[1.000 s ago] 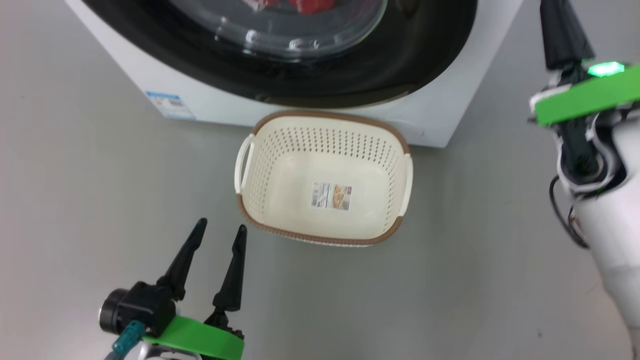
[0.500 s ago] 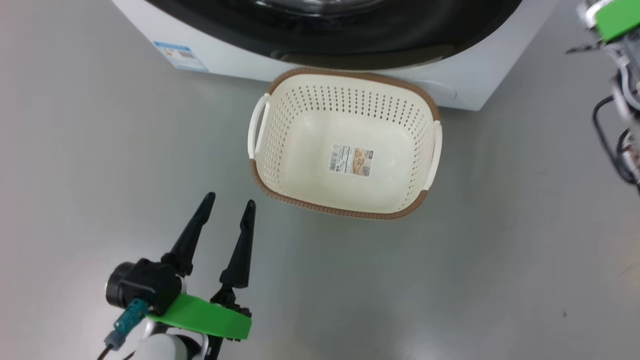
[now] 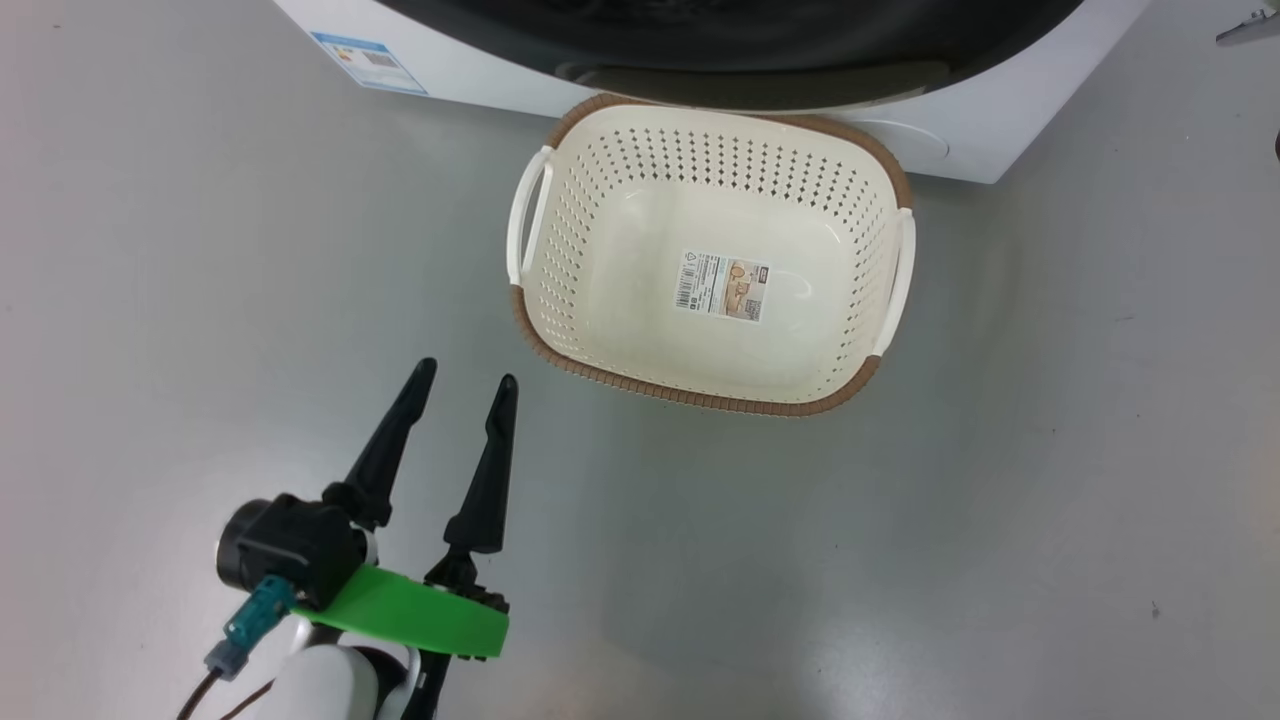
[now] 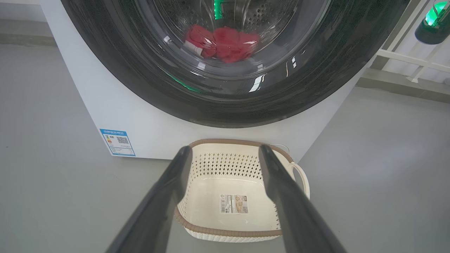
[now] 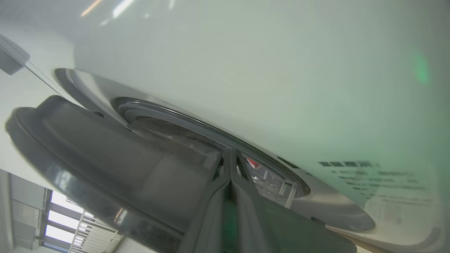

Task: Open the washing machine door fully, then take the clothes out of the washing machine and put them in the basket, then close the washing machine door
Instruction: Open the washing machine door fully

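Note:
The washing machine [image 4: 116, 105] is a white box. Its door [image 4: 140, 80], with a glossy black rim, fills its front. Red clothes [image 4: 225, 44] lie behind the door's glass. The cream basket [image 3: 560, 330] stands empty on the floor against the machine's front, a paper label on its bottom. My left gripper [image 3: 465, 375] hovers open over the floor near the basket's left corner and holds nothing. In the right wrist view my right gripper [image 5: 230, 154] is shut, its tips in the narrow gap between the door's dark edge [image 5: 88, 147] and the white machine front [image 5: 246, 70].
Bare grey floor [image 3: 1050, 500] lies on both sides of the basket and in front of it. A blue label [image 3: 368, 60] sits low on the machine's front. A piece of the right arm with a green light [image 4: 434, 21] shows beside the door.
The head camera has tipped down, so machine and basket slid up the picture and the right arm left it at the upper right. My left gripper stays open.

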Motion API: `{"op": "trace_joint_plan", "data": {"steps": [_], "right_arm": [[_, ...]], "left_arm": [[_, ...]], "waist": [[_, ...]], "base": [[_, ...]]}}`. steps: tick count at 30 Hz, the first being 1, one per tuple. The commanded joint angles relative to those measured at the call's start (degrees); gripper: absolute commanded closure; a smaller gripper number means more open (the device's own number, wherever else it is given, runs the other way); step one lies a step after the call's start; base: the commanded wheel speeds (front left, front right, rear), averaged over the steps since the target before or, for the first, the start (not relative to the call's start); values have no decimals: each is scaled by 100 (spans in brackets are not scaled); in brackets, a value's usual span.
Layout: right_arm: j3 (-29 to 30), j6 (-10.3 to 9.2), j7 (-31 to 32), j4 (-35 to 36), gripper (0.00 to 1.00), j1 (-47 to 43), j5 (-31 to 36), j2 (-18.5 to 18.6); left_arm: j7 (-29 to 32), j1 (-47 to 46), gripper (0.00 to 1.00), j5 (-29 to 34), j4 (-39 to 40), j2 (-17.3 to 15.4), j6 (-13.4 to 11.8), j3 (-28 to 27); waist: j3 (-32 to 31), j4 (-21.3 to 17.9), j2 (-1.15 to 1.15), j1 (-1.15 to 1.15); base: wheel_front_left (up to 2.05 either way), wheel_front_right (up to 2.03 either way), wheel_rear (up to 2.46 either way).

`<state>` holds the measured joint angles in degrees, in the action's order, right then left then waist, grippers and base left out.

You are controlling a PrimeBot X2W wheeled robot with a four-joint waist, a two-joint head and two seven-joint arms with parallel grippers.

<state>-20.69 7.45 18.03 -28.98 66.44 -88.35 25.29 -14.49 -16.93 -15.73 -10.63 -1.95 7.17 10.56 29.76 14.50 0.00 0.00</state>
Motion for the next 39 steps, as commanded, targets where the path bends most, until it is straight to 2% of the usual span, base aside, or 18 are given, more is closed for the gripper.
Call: {"op": "trace_joint_plan", "data": {"steps": [1,17,39], "right_arm": [[-95,3,123,119,100,-23,-49,-99],[-422,3,784,393,100,-556,-233,-119],[-658,3,1264,1189,100,-1799,-488,-196]], "left_arm": [[-51,-41,0,-37,112,-93,31,-171],[-51,86,0,22,87,-93,32,-229],[-51,464,0,153,60,-93,32,-272]], "waist": [[-5,4,0,0],[-408,-194,0,0],[-987,-320,0,0]], "base": [[0,0,0],[0,0,0],[0,0,0]]}}
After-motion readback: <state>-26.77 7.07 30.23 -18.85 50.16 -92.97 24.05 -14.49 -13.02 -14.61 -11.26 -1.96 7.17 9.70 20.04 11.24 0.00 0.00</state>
